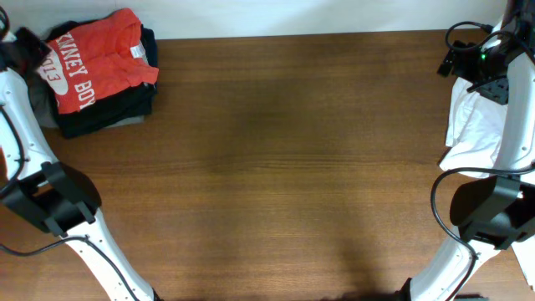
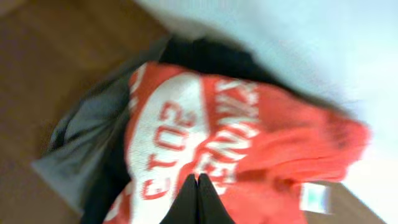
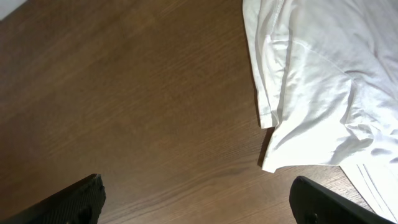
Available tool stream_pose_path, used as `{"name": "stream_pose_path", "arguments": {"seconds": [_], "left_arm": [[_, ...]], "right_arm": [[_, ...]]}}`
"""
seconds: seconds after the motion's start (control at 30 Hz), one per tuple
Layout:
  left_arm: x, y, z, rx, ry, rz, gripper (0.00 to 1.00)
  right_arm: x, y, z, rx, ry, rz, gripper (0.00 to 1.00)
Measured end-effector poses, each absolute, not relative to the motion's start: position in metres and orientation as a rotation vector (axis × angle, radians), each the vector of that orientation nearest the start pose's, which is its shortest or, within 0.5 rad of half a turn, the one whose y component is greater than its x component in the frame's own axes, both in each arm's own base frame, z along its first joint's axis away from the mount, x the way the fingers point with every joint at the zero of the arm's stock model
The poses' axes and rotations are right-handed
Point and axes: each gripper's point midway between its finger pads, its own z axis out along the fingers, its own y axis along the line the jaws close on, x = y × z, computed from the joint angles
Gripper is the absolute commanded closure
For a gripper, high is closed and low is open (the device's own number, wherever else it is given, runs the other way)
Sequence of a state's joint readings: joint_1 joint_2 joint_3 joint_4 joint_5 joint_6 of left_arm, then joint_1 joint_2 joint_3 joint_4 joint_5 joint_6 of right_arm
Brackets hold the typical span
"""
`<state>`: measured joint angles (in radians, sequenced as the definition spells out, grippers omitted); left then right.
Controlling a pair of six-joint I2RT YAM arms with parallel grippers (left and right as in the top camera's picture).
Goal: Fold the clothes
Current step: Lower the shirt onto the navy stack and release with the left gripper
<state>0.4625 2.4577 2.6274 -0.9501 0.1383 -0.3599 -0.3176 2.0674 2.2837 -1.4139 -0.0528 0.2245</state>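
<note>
The red-orange T-shirt with white lettering lies folded on top of a black-and-grey garment pile at the table's back left corner. Its small white neck label shows near the right side. In the left wrist view the shirt fills the middle of the frame, blurred, with the label at the lower right. My left gripper is shut with its fingertips pressed together, just over the shirt's lettering; it sits at the pile's left edge. My right gripper is open and empty over bare wood at the back right.
A white garment lies crumpled at the right edge of the wooden table, right of my right gripper; it also shows in the right wrist view. The pile's grey layer sticks out at its left.
</note>
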Motion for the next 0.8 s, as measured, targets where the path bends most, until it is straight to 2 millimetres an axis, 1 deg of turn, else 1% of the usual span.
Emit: {"name": "stream_pose_path", "arguments": {"seconds": [0.03, 0.13, 0.2, 0.23, 0.27, 0.3, 0.33, 0.4, 0.43, 0.47, 0.57, 0.6, 0.63, 0.67, 0.7, 0.77, 0.8], "left_arm": [[0.581, 0.257, 0.218, -0.850, 2.145, -0.104, 1.00], [0.600, 0.250, 0.227, -0.782, 2.095, -0.075, 0.99], [0.610, 0.249, 0.225, -0.742, 2.077, -0.060, 0.99], [0.615, 0.251, 0.217, -0.732, 2.078, -0.051, 0.97], [0.622, 0.256, 0.197, -0.717, 2.092, -0.035, 0.94], [0.624, 0.260, 0.174, -0.705, 2.131, -0.016, 0.89], [0.624, 0.265, 0.146, -0.709, 2.175, 0.017, 0.84], [0.613, 0.276, 0.075, -0.747, 2.304, 0.091, 0.83], [0.610, 0.280, 0.058, -0.760, 2.329, 0.103, 0.83], [0.609, 0.282, 0.054, -0.763, 2.334, 0.108, 0.83], [0.606, 0.283, 0.061, -0.763, 2.334, 0.113, 0.78], [0.605, 0.283, 0.063, -0.771, 2.334, 0.110, 0.74], [0.604, 0.282, 0.071, -0.776, 2.328, 0.109, 0.71], [0.603, 0.282, 0.083, -0.775, 2.315, 0.107, 0.71], [0.604, 0.280, 0.100, -0.767, 2.291, 0.102, 0.70], [0.609, 0.268, 0.158, -0.705, 2.210, 0.043, 0.64], [0.614, 0.256, 0.191, -0.656, 2.156, 0.000, 0.64]], "right_arm": [[0.441, -0.136, 0.228, 0.728, 2.669, 0.049, 0.02], [0.441, -0.136, 0.228, 0.727, 2.669, 0.049, 0.02], [0.442, -0.136, 0.228, 0.727, 2.669, 0.049, 0.02], [0.441, -0.136, 0.228, 0.728, 2.669, 0.049, 0.02], [0.441, -0.136, 0.228, 0.727, 2.669, 0.049, 0.02], [0.441, -0.136, 0.228, 0.727, 2.669, 0.049, 0.02], [0.442, -0.136, 0.228, 0.727, 2.668, 0.049, 0.01], [0.441, -0.136, 0.228, 0.726, 2.669, 0.049, 0.02], [0.442, -0.136, 0.228, 0.727, 2.668, 0.049, 0.02], [0.442, -0.136, 0.228, 0.727, 2.668, 0.049, 0.02], [0.441, -0.136, 0.228, 0.728, 2.669, 0.049, 0.02], [0.441, -0.136, 0.228, 0.727, 2.669, 0.049, 0.02], [0.442, -0.136, 0.228, 0.727, 2.669, 0.049, 0.02], [0.442, -0.136, 0.228, 0.727, 2.668, 0.049, 0.01], [0.441, -0.136, 0.228, 0.727, 2.669, 0.049, 0.02], [0.442, -0.136, 0.228, 0.727, 2.668, 0.049, 0.02], [0.442, -0.136, 0.228, 0.727, 2.668, 0.049, 0.02]]}}
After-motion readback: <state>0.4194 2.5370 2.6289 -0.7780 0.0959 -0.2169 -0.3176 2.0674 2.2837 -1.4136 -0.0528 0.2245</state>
